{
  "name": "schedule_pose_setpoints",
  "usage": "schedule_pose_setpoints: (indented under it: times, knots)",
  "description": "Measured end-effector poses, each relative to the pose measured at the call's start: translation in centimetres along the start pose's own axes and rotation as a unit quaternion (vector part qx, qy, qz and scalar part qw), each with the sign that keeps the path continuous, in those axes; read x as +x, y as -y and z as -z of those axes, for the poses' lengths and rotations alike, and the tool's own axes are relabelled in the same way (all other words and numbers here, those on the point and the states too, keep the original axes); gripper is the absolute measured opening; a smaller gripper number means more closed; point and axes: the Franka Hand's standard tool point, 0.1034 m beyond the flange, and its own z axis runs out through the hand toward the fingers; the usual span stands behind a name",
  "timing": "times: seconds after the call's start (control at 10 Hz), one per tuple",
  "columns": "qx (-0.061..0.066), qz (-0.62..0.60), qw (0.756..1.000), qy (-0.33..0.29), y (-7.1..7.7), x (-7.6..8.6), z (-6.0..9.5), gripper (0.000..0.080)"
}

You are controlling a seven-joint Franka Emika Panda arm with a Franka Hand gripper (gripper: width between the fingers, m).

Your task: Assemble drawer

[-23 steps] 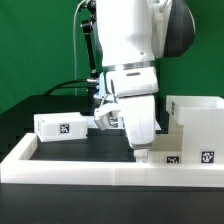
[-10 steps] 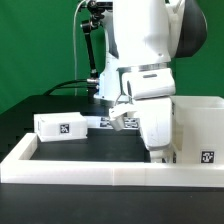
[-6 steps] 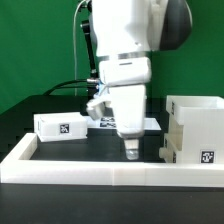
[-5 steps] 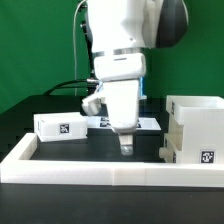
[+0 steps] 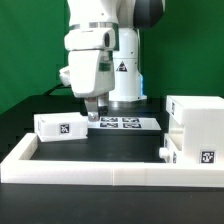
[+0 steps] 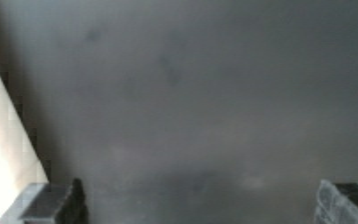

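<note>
A small white drawer tray with a square tag lies on the black table at the exterior view's left. The large white open-faced case stands at the exterior view's right, with tags on its lower front. My gripper hangs just above the tray's right end. In the wrist view its two fingertips stand wide apart over bare black table, with nothing between them. A white edge runs along one side of the wrist view. A second tray is visible low in the case.
The marker board lies flat behind the gripper, at the foot of the arm's base. A low white rim borders the table at the front. A green backdrop stands behind.
The arm has swung from beside the case at the exterior view's right over to the left and risen, now above the small tray's right end. Case and tray have not moved.
</note>
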Motion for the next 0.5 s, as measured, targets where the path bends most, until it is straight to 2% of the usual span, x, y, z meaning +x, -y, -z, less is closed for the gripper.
schedule_pose_setpoints:
  times: [0.2, 0.5]
  knots:
    - [0.004, -0.010, 1.000, 0.004, 0.17, -0.64, 0.83, 0.0649]
    - [0.005, -0.062, 0.998, 0.003, 0.26, -0.55, 0.57, 0.0649]
